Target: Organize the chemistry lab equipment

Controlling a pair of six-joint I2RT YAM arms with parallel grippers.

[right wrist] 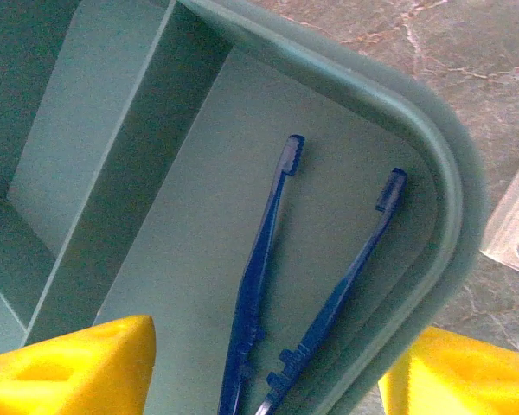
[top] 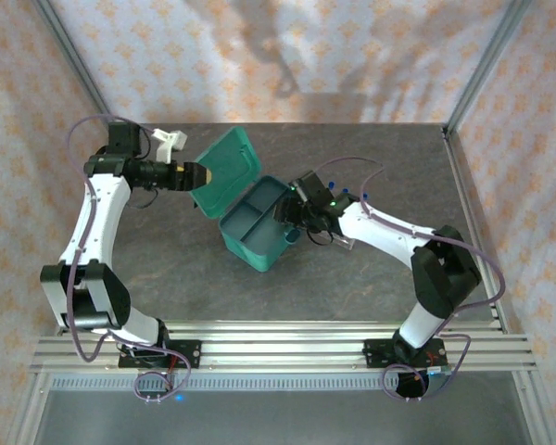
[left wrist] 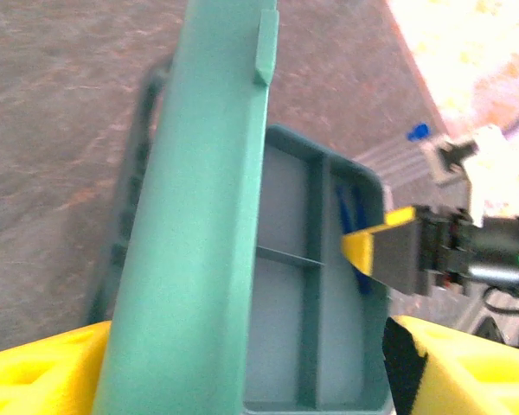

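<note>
Blue tweezers, serrated tips spread, lie flat in teal tray compartment.

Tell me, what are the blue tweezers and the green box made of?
The tweezers look like plastic: even blue colour, slight shine, moulded ridged tips. The green box also looks like plastic, with a duller finish, rounded corners and thin moulded dividers. Looks alone can't make it certain.
</note>
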